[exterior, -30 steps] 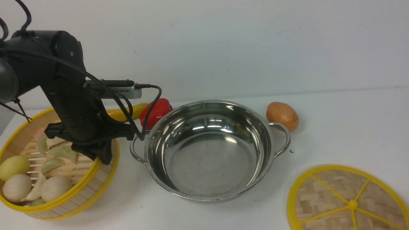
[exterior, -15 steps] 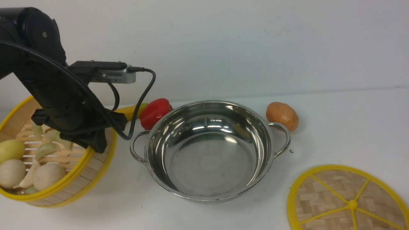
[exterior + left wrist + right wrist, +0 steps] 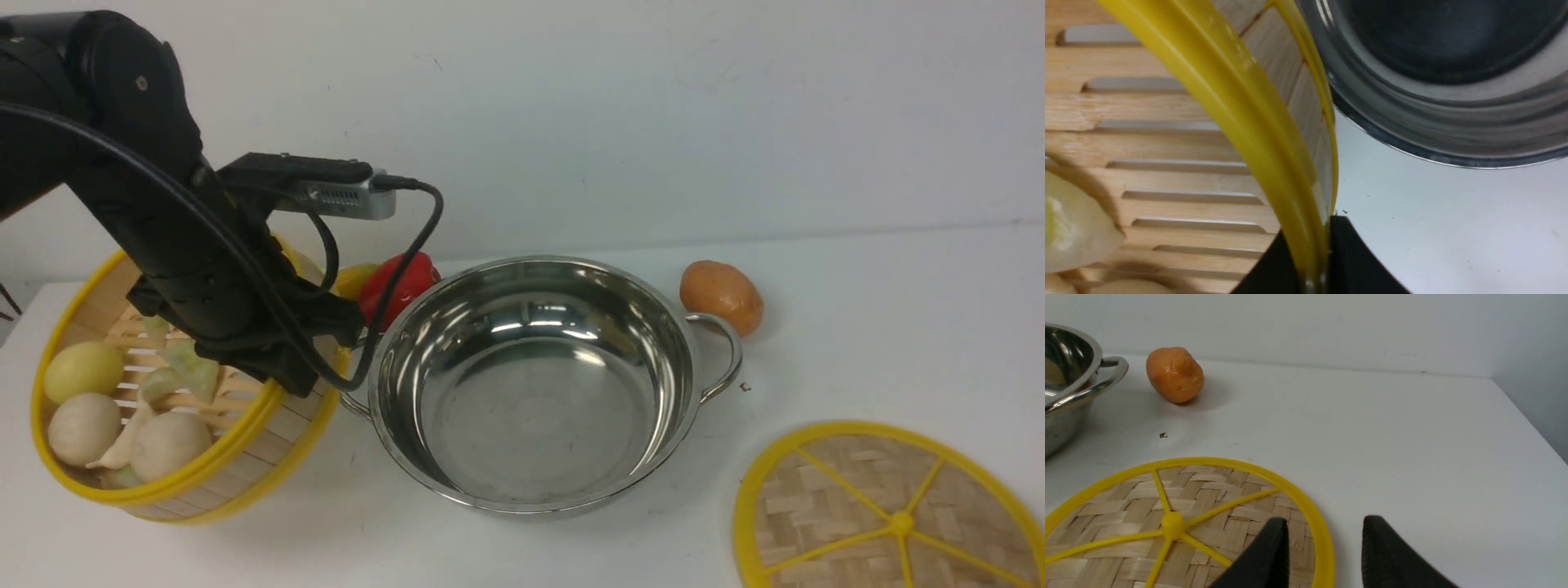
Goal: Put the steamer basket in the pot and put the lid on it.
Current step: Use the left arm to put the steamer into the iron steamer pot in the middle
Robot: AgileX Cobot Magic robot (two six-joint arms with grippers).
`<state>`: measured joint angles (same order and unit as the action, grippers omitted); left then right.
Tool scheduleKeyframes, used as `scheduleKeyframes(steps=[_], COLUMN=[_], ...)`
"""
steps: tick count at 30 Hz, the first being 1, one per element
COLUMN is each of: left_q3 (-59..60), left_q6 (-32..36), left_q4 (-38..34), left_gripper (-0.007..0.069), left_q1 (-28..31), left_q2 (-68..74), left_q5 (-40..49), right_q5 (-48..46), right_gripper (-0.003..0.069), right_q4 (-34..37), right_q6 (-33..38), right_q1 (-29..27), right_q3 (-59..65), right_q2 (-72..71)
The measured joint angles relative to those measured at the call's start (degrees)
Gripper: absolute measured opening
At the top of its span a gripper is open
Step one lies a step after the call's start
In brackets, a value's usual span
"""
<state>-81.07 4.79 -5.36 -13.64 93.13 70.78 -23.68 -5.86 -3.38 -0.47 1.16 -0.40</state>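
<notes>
One steamer basket point(image 3: 253, 457) tilted down leftward, rim pinched by left tool point(image 3: 1314, 245); right tool point(image 3: 1326, 520) spread.

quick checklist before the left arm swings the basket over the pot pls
1. Grip: left gripper shut on the steamer basket rim: ok.
2. Basket level: it tilts, and the buns have gathered at the low side: not ok.
3. Pot empty inside: ok.
4. Basket bottom high enough to clear the pot's rim: cannot tell.
5. Lid flat on the table, apart from the pot: ok.
6. Right gripper part open in the air, away from the pot: ok.
</notes>
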Motion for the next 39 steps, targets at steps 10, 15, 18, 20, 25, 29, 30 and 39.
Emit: scheduleKeyframes(steps=[10,15,18,20,25,29,30,39], left_q3=[-6.05,-9.46,-9.83,-9.88,-12.20,-15.47,-16.10,-16.97], left_q6=[0.01,0.07,0.43,0.51,0.57,0.49,0.35,-1.19], left_q4=[-0.08,-2.81,-3.88,-3.88,-2.93,-2.81,-2.81,-2.39], left_gripper=[0.0048,0.0048,0.0048,0.0048,0.0048,0.0048,0.0048,0.0048], left_q1=[-4.69,-4.86,-5.82,-6.67,-11.19,-13.51,-13.85,-14.60], left_q2=[0.55,3.31,5.85,6.61,9.31,9.51,9.51,9.56], left_q5=[0.97,0.91,0.91,0.91,0.96,0.96,0.96,1.02], right_q5=[0.00,0.00,0.00,0.00,0.00,0.00,0.00,0.01], right_gripper=[0.0241,0.0241,0.0241,0.0241,0.0241,0.0241,0.0241,0.0241], right_q4=[0.00,0.00,0.00,0.00,0.00,0.00,0.00,0.00], right_q6=[0.00,0.00,0.00,0.00,0.00,0.00,0.00,0.00], right_q1=[0.00,0.00,0.00,0.00,0.00,0.00,0.00,0.00], right_q3=[0.00,0.00,0.00,0.00,0.00,0.00,0.00,0.00], right_q2=[0.00,0.00,0.00,0.00,0.00,0.00,0.00,0.00])
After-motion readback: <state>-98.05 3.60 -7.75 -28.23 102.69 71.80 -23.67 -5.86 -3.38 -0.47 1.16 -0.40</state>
